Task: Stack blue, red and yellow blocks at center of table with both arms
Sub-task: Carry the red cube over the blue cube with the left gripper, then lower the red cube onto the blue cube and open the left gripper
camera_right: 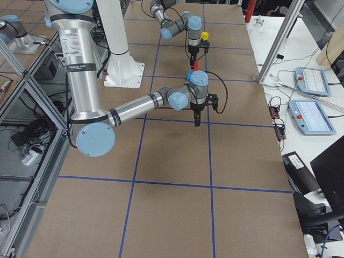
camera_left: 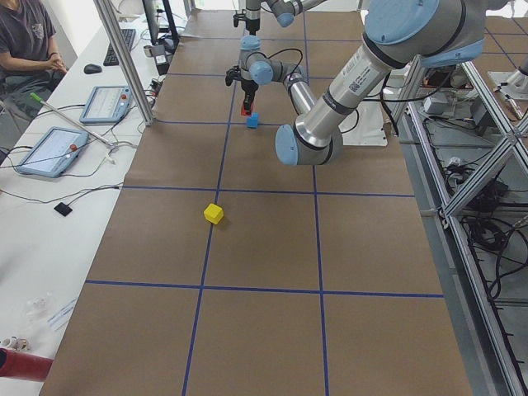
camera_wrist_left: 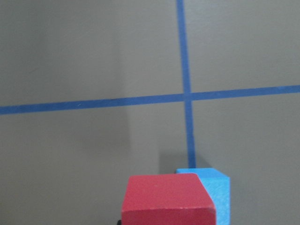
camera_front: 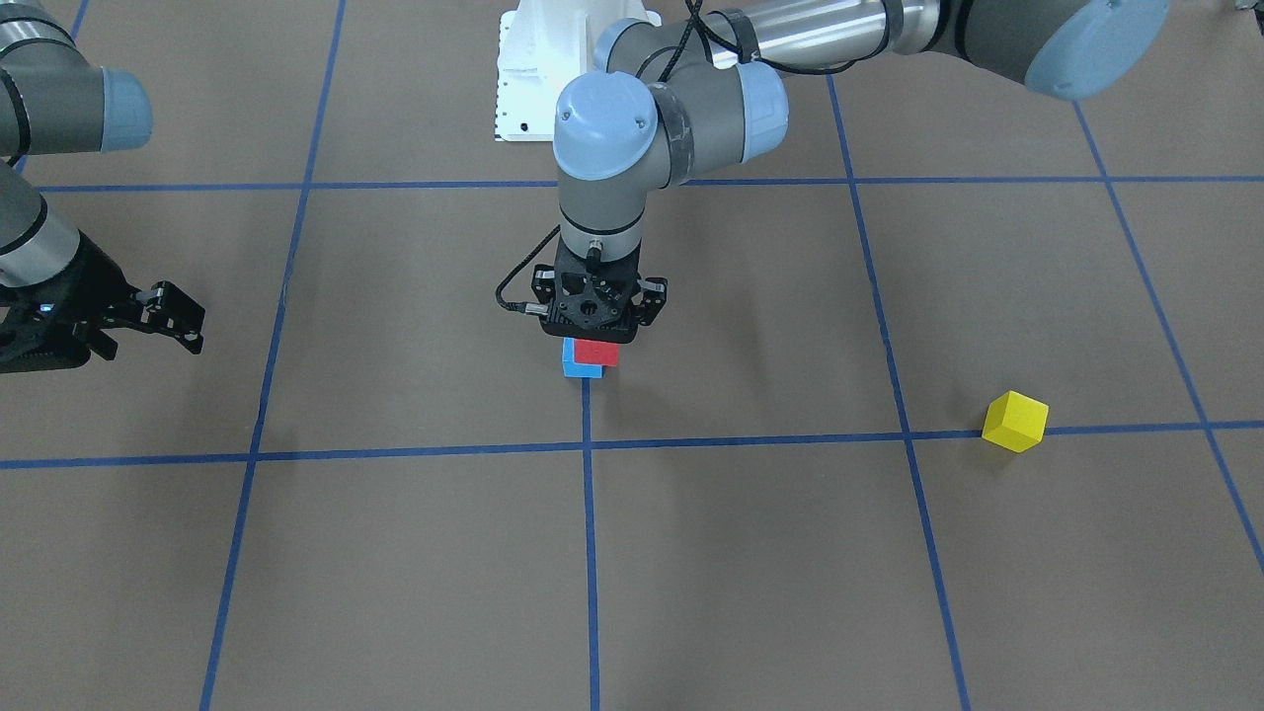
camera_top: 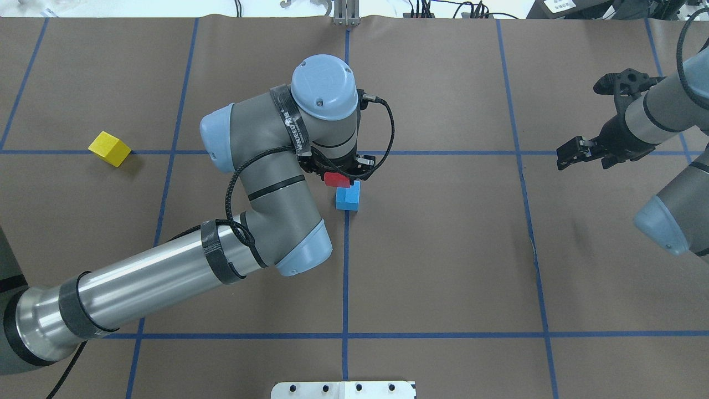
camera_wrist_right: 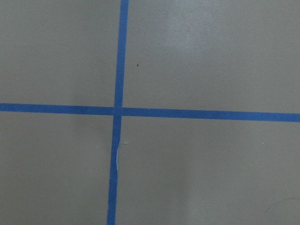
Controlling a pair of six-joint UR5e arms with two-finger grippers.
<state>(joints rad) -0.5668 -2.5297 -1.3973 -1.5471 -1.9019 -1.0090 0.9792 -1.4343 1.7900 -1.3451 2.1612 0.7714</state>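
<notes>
My left gripper [camera_front: 598, 338] is shut on the red block [camera_front: 596, 353] at the table's centre. The red block sits over the blue block [camera_front: 579, 370], offset to one side so part of the blue top shows; I cannot tell whether they touch. Both also show in the overhead view, red [camera_top: 336, 179] over blue [camera_top: 349, 198], and in the left wrist view, red [camera_wrist_left: 166, 199] and blue [camera_wrist_left: 218, 194]. The yellow block [camera_top: 109, 148] lies alone on a blue tape line far out on my left side. My right gripper [camera_top: 569, 157] is open and empty, hovering far to the right.
Brown paper table with a blue tape grid [camera_top: 345, 277]. The white robot base plate [camera_front: 523, 69] is at the near edge by the robot. The left arm's elbow [camera_top: 266, 221] hangs over the table left of the stack. The right wrist view shows only a tape crossing [camera_wrist_right: 117, 111].
</notes>
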